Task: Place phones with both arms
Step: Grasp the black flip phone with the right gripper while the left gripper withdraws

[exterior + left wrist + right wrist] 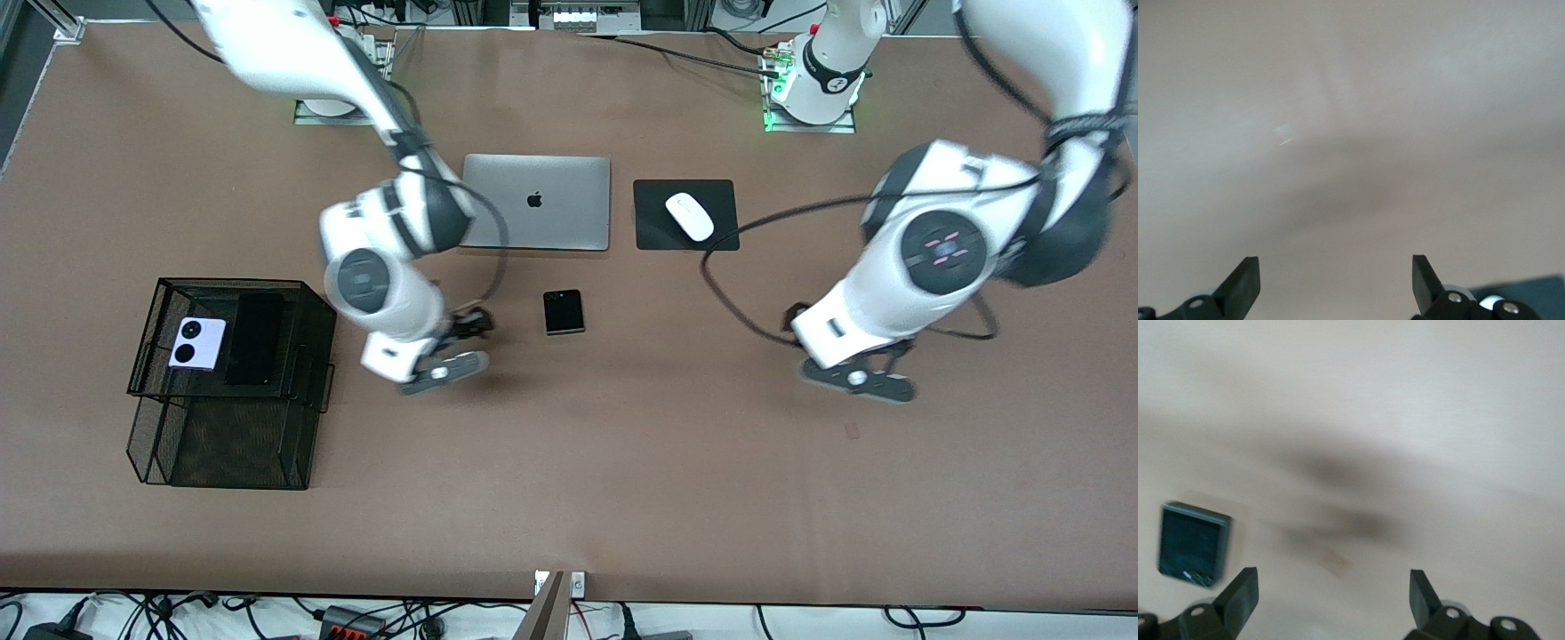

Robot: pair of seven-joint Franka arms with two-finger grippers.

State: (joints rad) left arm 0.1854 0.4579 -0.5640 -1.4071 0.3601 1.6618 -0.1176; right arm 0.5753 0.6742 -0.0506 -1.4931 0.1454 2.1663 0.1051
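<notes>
Small black phone (pixel 564 312): it lay flat on the brown counter (pixel 622 462), just nearer to the front camera than the silver laptop (pixel 537 202). It also showed in the right wrist view (pixel 1193 545), off to one side of the fingers.
Right hand (pixel 442 356): it hung over bare counter close beside the small black phone, toward the right arm's end. Its fingers (pixel 1238 593) were spread wide and held nothing.
Lilac-white phone (pixel 196 343): it lay in the top tray of the black wire basket (pixel 147 333), with two black circles facing up.
Long black phone (pixel 255 339): it lay in the same tray, right beside the lilac-white phone, on the side toward the laptop.
Left hand (pixel 858 378): it hung over bare counter at the left arm's end, well apart from all three phones. Its fingers (pixel 1245 283) were spread wide and held nothing.
Wire basket: it stood near the right arm's end of the counter, and a lower tray stuck out toward the front camera.
White mouse (pixel 690 216): it sat on a black pad (pixel 653 233) beside the laptop, toward the left arm's end.
Counter: it was brown and smooth.
Room: cables (pixel 356 618) and plugs lay along the edge nearest the front camera.
</notes>
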